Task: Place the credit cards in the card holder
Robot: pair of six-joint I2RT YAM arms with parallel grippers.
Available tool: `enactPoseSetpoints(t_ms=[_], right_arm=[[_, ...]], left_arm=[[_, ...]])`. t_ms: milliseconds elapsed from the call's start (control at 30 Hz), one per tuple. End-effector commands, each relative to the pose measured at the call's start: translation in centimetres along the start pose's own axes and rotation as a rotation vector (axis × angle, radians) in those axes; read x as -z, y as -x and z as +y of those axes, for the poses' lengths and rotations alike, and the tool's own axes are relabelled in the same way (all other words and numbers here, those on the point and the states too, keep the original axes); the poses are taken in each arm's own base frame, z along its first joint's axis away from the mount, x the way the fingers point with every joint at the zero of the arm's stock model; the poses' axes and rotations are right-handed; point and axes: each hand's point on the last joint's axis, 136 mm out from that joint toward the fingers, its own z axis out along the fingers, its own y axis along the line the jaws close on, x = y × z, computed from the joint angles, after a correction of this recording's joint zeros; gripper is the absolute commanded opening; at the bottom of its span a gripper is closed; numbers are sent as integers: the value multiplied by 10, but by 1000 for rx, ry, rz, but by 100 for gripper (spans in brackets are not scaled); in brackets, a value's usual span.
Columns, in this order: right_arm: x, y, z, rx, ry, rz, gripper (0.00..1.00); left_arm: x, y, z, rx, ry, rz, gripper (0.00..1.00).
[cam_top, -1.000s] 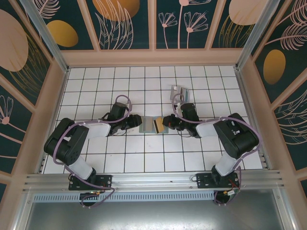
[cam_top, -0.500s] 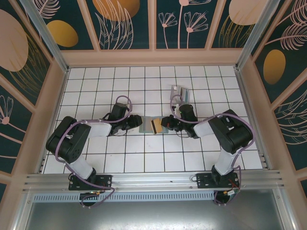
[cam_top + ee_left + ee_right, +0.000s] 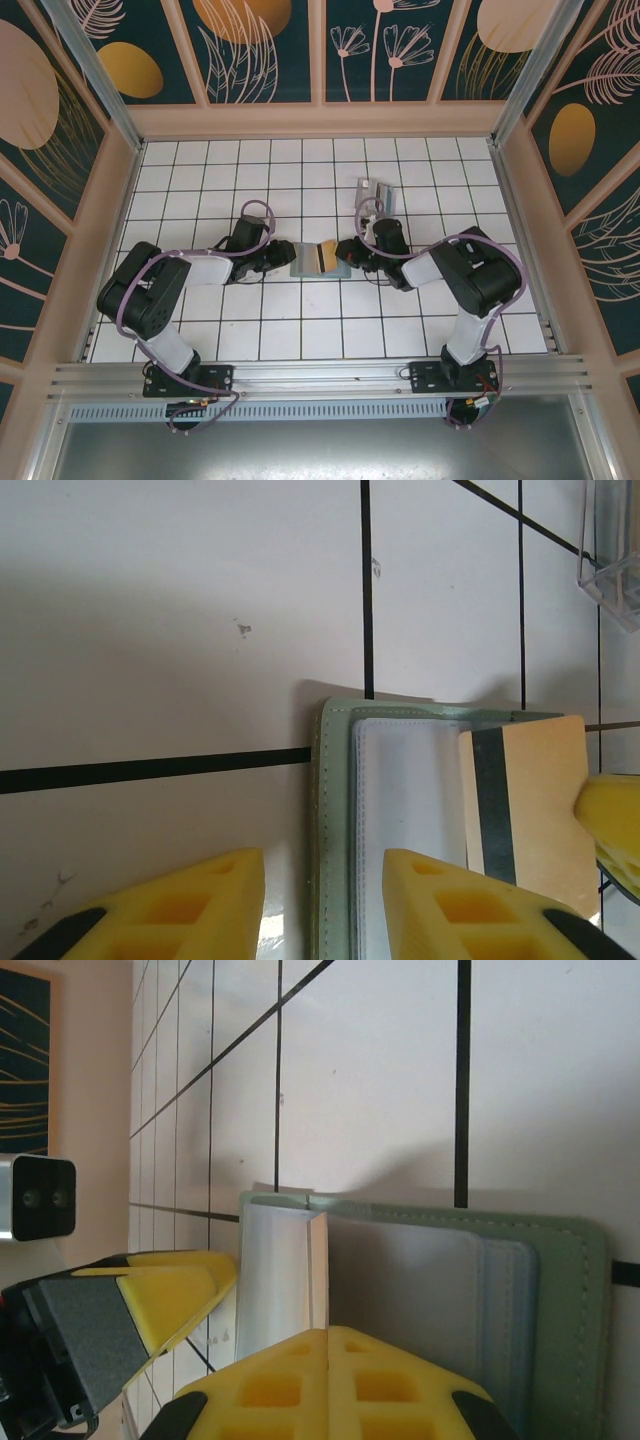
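The tiled table [image 3: 200,330] is white with dark grout lines.

The card holder [image 3: 303,260] is a flat, sage-green, oblong sleeve. It lies near the middle of the table, between the two arms, and rests across a grout line. In the left wrist view it has a stitched border [image 3: 335,860]. Inside that border sits a paler, grey-white pocket panel [image 3: 410,810].

The other credit cards [image 3: 374,191] are in a clear plastic box. The box lies farther back on the right arm's side, well apart from the card holder and from both grippers.

The gold-brown card [image 3: 525,800] is a thin rectangle with a dark stripe near the edge that faces the pocket. It overlaps the side of the card holder nearest the right arm, with its leading edge over the pocket panel. Whether that edge has entered the pocket cannot be told.

The right gripper [image 3: 328,1360] has its jaws closed on the gold-brown card, clamping the end away from the holder. In the right wrist view the card shows edge-on between the yellow fingertips. This gripper sits just beside the holder.

The left gripper [image 3: 325,895] has its jaws partly apart at the holder's opposite side.
- One yellow finger [image 3: 190,905] is over bare tile.
- The other finger [image 3: 450,900] is over the pocket panel.
- The stitched border lies in the gap between them.
- Contact with the holder cannot be confirmed.
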Motion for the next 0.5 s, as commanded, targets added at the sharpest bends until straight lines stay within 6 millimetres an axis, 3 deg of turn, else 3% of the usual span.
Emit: enactPoseSetpoints(t_ms=[0,467], right_arm=[[-10,-1,5,5,18,-34,0],[-22,-20,13,-42,14,-75,0]], left_arm=[[-4,0,-2,1,-8,-5,37],[-6,1,-4,14,-19,-1,34]])
